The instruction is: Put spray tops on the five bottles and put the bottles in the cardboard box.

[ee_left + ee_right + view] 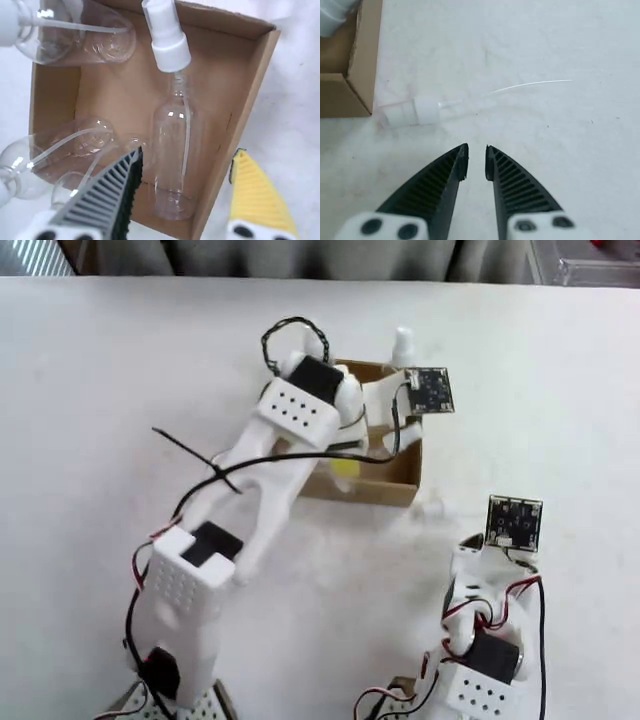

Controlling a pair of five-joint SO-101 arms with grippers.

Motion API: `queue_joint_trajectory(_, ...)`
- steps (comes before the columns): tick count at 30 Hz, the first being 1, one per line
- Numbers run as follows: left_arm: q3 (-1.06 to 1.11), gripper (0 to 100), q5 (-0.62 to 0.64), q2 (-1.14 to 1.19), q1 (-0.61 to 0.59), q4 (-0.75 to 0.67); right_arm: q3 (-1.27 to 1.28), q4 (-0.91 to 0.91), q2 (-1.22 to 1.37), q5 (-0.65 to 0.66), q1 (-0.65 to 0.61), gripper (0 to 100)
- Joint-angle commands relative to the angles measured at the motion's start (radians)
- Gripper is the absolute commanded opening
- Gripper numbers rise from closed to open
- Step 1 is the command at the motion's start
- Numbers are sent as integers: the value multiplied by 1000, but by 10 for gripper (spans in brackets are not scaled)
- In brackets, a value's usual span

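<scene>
The cardboard box (252, 85) holds several clear bottles lying down with white spray tops fitted. One bottle (172, 165) lies along the box wall, its spray top (167, 37) pointing away. My left gripper (185, 167) hangs open just above that bottle's base, the black finger inside the box and the yellow finger (250, 190) outside the wall. In the high view this arm stretches over the box (405, 478). A loose spray top (412, 111) with a thin dip tube lies on the table beside the box corner (365, 60). My right gripper (476, 161) sits just short of it, nearly shut and holding nothing.
The loose spray top (432, 510) lies between the box and the right arm. A white spray head (402, 343) sticks up past the box's far edge. White table stretches all around the box.
</scene>
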Motion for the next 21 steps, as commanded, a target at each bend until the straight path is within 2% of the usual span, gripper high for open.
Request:
queue_joint_trajectory(1, -55, 272, 94, -12, 10, -31, 9, 4, -4, 8, 4, 37)
queue_joint_trajectory(7, -51, 272, 153, -12, 8, -26, 9, 4, -4, 8, 5, 37)
queue_joint_trajectory(15, -48, 271, 153, -8, 2, 21, 9, 4, -4, 8, 7, 37)
queue_joint_trajectory(21, -64, 271, 153, -36, 28, 169, 9, 2, -4, 8, 7, 37)
